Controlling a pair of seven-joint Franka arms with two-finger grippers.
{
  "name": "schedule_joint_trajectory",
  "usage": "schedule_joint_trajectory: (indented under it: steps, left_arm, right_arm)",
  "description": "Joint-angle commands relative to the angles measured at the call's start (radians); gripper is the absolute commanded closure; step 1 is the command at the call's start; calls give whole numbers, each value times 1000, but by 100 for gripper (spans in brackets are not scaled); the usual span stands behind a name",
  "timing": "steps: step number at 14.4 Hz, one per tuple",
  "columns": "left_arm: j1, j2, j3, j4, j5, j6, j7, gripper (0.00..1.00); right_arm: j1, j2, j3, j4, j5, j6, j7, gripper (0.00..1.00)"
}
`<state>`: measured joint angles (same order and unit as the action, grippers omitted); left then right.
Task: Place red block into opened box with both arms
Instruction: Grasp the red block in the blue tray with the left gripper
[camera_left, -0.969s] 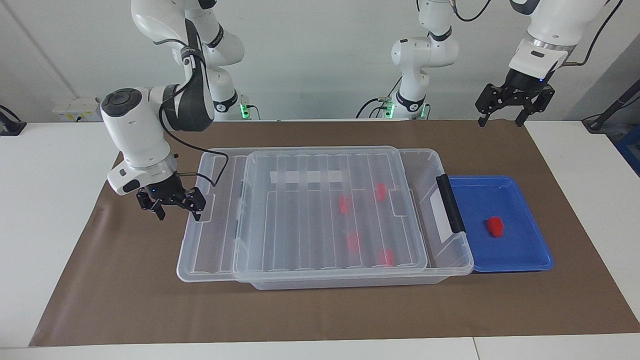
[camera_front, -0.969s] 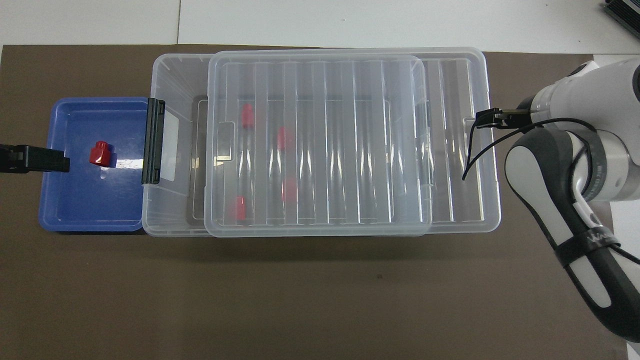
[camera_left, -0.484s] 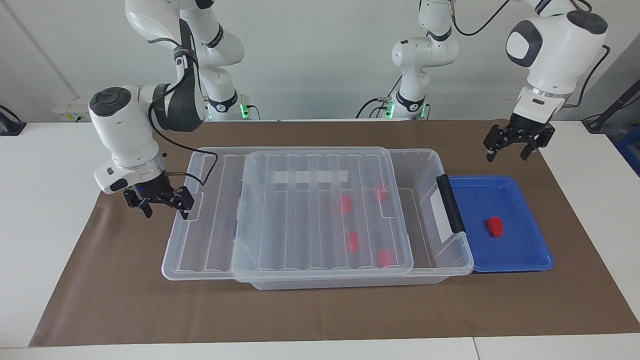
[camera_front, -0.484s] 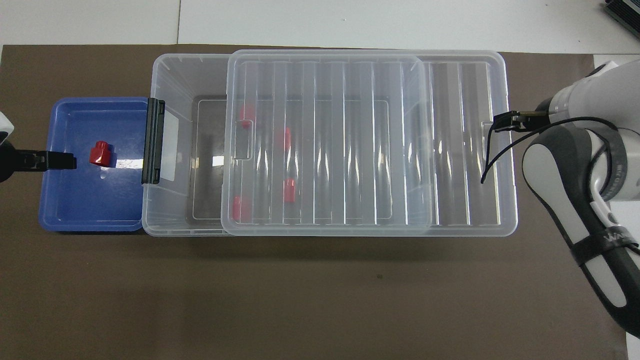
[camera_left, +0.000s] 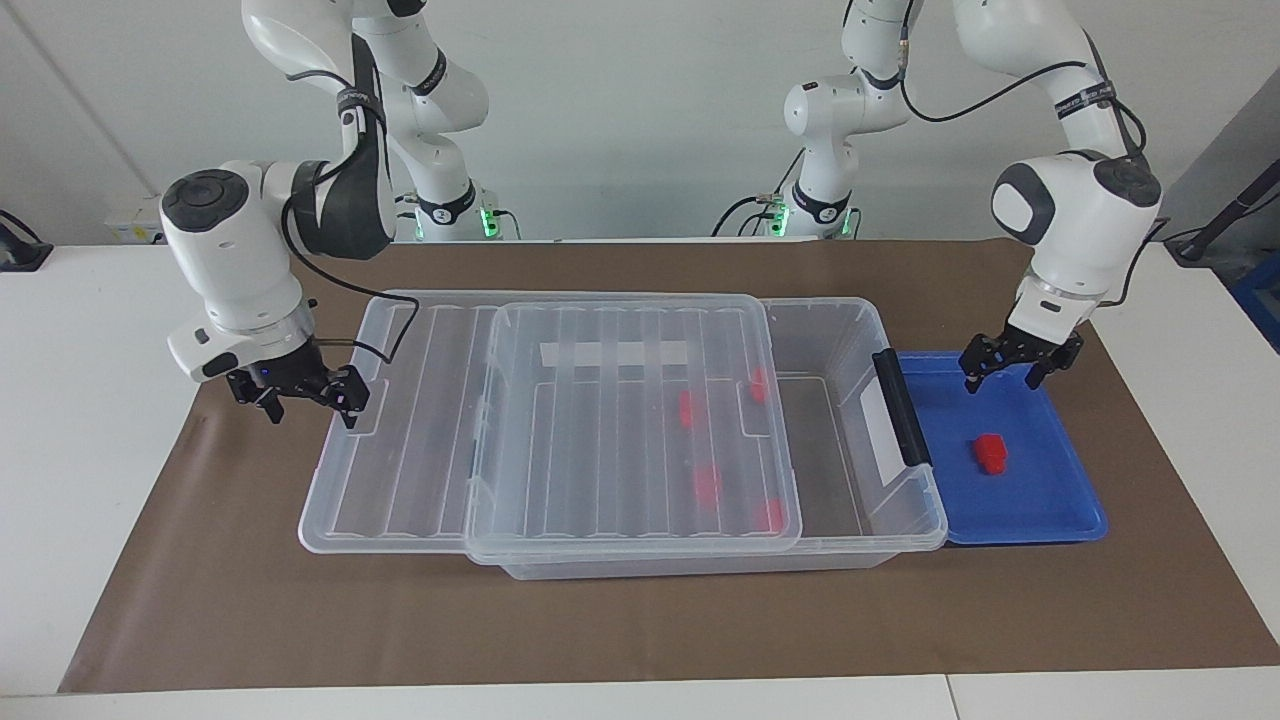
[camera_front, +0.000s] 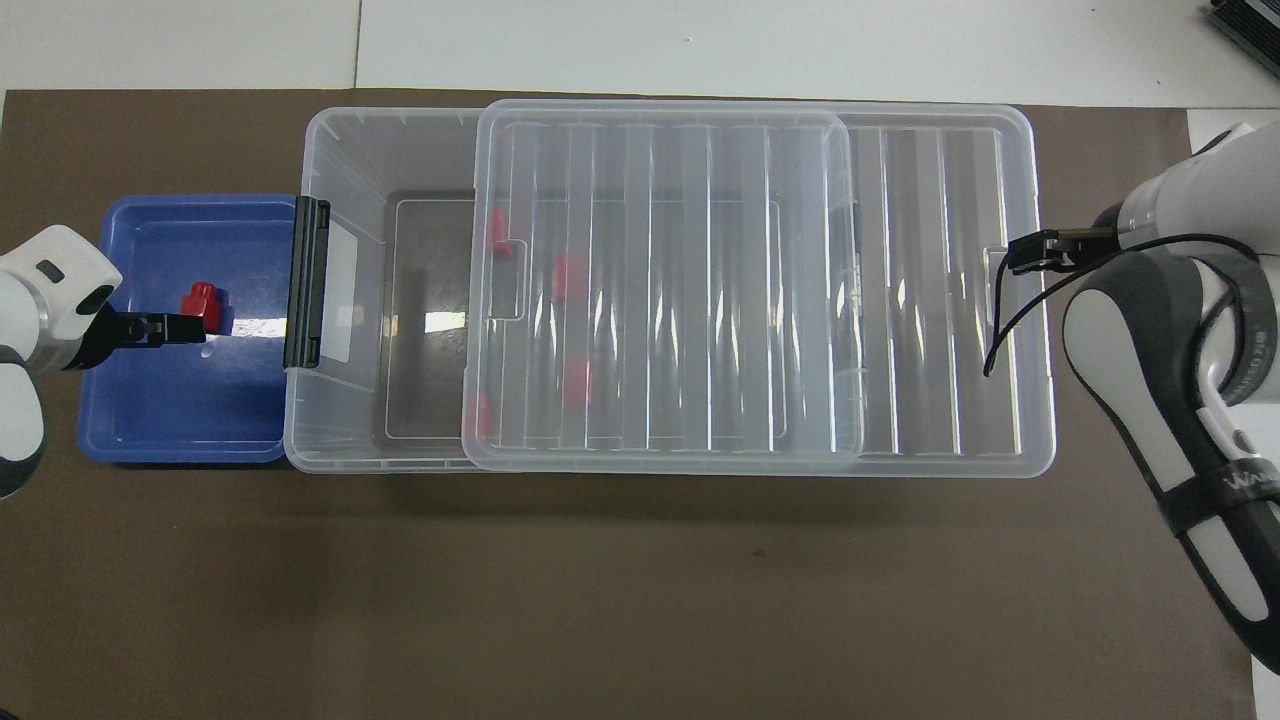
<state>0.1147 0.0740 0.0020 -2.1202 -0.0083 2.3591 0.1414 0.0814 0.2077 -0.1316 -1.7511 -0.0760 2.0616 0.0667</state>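
Facing view: the right gripper (camera_left: 308, 397) hooks the end of the ribbed translucent sliding lid (camera_left: 560, 420) of the large clear plastic box (camera_left: 850, 330), jaws spread over the lid's edge. The left gripper (camera_left: 1020, 362), jaws spread and empty, hangs above the shallow blue tray (camera_left: 1070, 510); the small red plastic block (camera_left: 990, 452) lies below and just beside its tips.

Overhead view: the left gripper (camera_front: 165, 327) overlaps the red block (camera_front: 200, 303). The box (camera_front: 340, 160) shows an uncovered strip by its black handle bar (camera_front: 307, 283).

The step in hand looks like opening and reaching; next the left gripper must descend, straddle the block and pinch it.
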Motion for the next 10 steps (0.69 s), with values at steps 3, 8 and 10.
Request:
schedule_joint_trajectory:
  steps: [3, 8, 10]
  left_arm:
    - [28, 90, -7, -24, 10, 143, 70, 0]
    - [28, 184, -8, -15, 10, 249, 73, 0]
    - [25, 188, -7, -15, 10, 252, 75, 0]
  right_arm:
    - [-26, -19, 3, -4, -64, -34, -22, 0]
    - [-45, -33, 3, -4, -68, -51, -28, 0]
    - [-51, -34, 3, -4, -68, -61, -47, 0]
